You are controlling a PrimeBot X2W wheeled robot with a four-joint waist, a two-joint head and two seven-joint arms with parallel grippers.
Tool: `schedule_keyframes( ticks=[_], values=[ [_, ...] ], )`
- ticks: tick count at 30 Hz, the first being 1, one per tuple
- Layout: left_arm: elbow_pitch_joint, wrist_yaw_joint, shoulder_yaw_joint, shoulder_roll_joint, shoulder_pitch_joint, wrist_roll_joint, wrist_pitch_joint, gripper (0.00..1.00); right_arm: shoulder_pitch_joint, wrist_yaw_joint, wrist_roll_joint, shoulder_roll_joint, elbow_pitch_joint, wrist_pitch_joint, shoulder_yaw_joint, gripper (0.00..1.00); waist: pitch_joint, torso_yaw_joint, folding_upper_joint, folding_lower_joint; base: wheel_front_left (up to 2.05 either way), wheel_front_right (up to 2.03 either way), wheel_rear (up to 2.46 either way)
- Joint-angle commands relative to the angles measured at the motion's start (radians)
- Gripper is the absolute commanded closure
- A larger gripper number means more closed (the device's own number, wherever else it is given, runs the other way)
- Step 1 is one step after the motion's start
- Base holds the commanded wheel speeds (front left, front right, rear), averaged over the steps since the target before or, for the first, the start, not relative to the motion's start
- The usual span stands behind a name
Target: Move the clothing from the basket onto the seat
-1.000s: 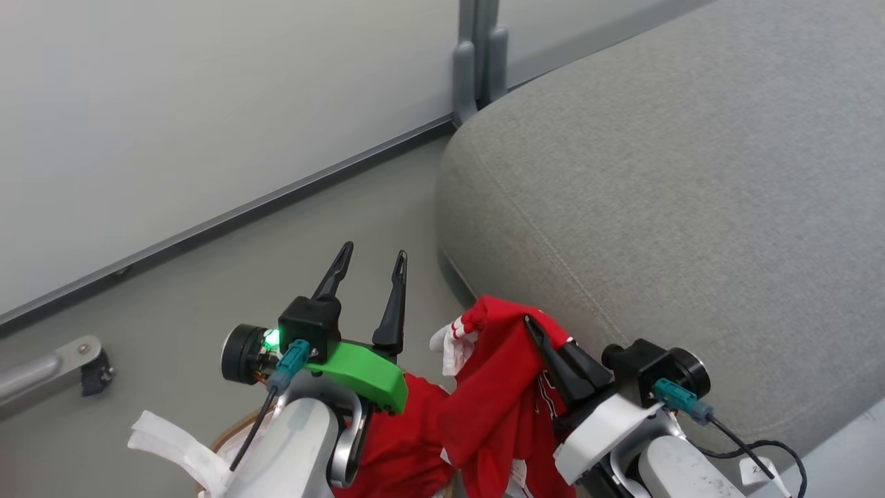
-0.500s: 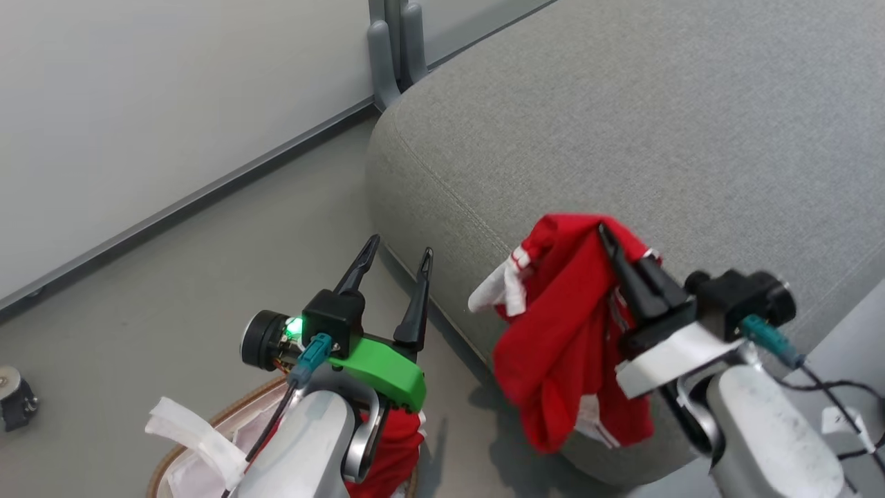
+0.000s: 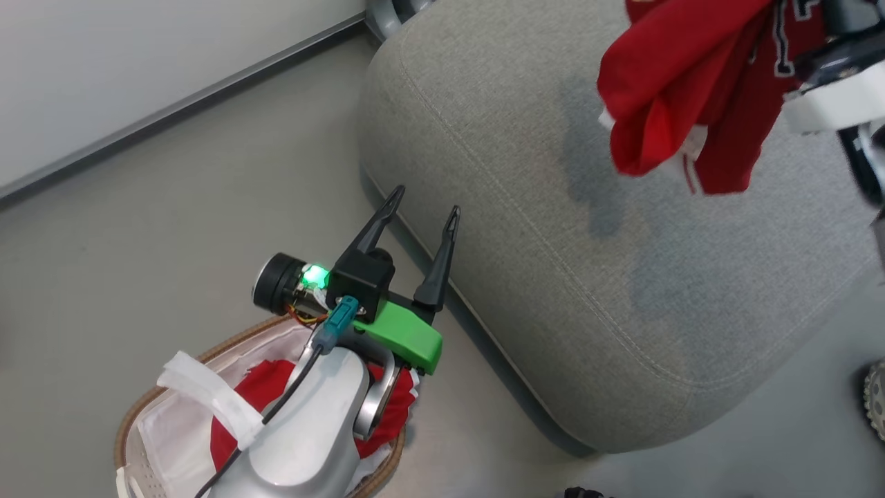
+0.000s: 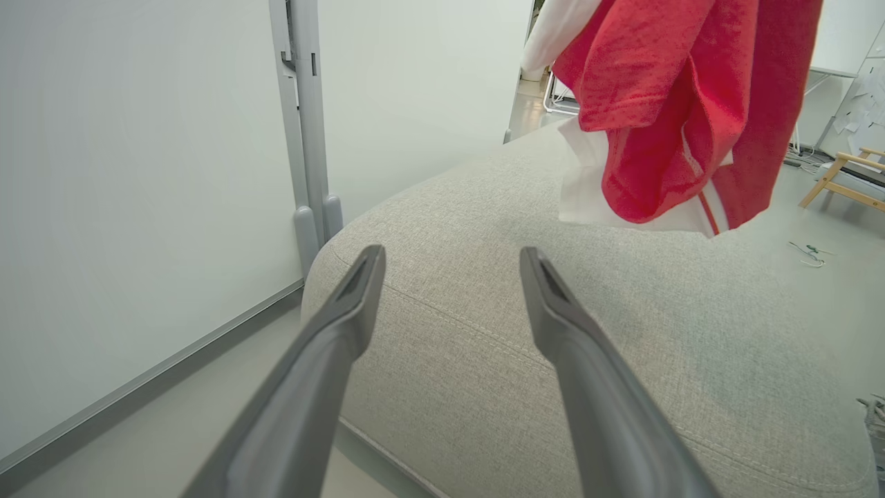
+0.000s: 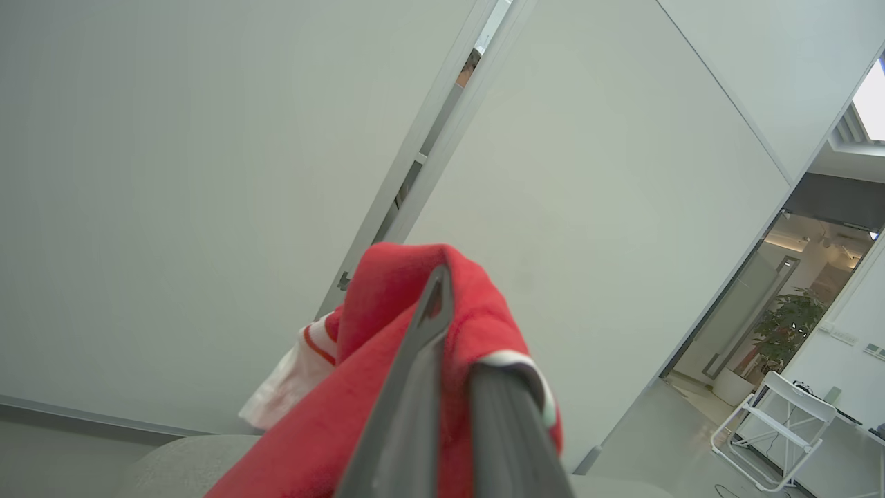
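Red clothing [image 3: 681, 90] hangs in the air over the seat [image 3: 525, 228], near the far right side. It is bunched up and hangs long-way down, with its loose end pointing at the seat. It does not touch the seat, and its shadow lies on the grey cloth under it. Its top is cut off by the edge of the head view. Black-and-white marks show on it, but they are too cut off to read.

The right gripper [image 5: 467, 325] has its two fingers close together, and the red cloth is pinched between them and folded over one tip. In the head view most of this gripper is cut off.

The left gripper [image 3: 425, 200] has its fingers wide apart. It holds nothing and touches nothing. It points at the side of the seat.

Another red piece [image 3: 259, 391] lies in the basket [image 3: 148, 404] on the floor, on a white liner [image 3: 173, 443]. The left arm hides much of it.
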Motion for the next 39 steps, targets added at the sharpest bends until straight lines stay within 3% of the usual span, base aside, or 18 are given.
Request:
schedule_keyframes(
  ticks=[1,10,18,25,26,27,28,39],
  values=[
    [0.0,-0.004,-0.007,0.006,-0.03,0.009,0.001,0.0,-0.035,-0.001,-0.006,-0.01,0.016,-0.002,-0.01,1.0,0.09,0.063,-0.0001,0.0,0.0,0.0,0.0],
    [0.007,-0.004,-0.063,0.006,-0.121,0.018,0.001,0.0,-0.134,-0.001,-0.008,-0.039,0.175,-0.002,-0.13,1.0,0.229,0.151,-0.0001,0.0,0.0,0.0,0.0],
    [0.027,0.009,-0.084,0.006,-0.161,0.017,0.001,0.0,-0.026,-0.001,-0.021,0.018,0.32,-0.001,-0.268,1.0,0.29,0.19,-0.0001,0.0,0.0,0.0,0.0],
    [0.045,0.006,-0.09,0.006,-0.158,0.007,0.001,0.0,0.089,-0.001,-0.065,0.079,0.397,-0.001,-0.393,1.0,0.28,0.195,-0.0001,0.0,0.0,0.0,0.0],
    [0.045,0.007,-0.092,0.005,-0.151,0.002,0.001,0.0,0.109,-0.001,-0.075,0.088,0.391,-0.001,-0.407,0.64,0.272,0.196,-0.0001,0.0,0.0,0.0,0.0],
    [0.045,0.008,-0.093,0.005,-0.145,-0.002,0.001,0.0,0.127,-0.001,-0.081,0.096,0.386,-0.001,-0.415,0.41,0.263,0.196,-0.0001,0.0,0.0,0.0,0.0],
    [0.045,0.008,-0.095,0.005,-0.137,-0.009,0.001,0.0,0.149,-0.001,-0.082,0.104,0.379,-0.001,-0.431,0.0,0.252,0.197,-0.0001,0.0,0.0,0.0,0.0],
    [0.025,0.025,-0.064,0.005,-0.042,-0.054,0.001,0.0,0.341,-0.001,-0.068,0.132,0.271,-0.001,-0.469,0.0,0.096,0.22,-0.0001,0.0,0.0,0.0,0.0]
  ],
)
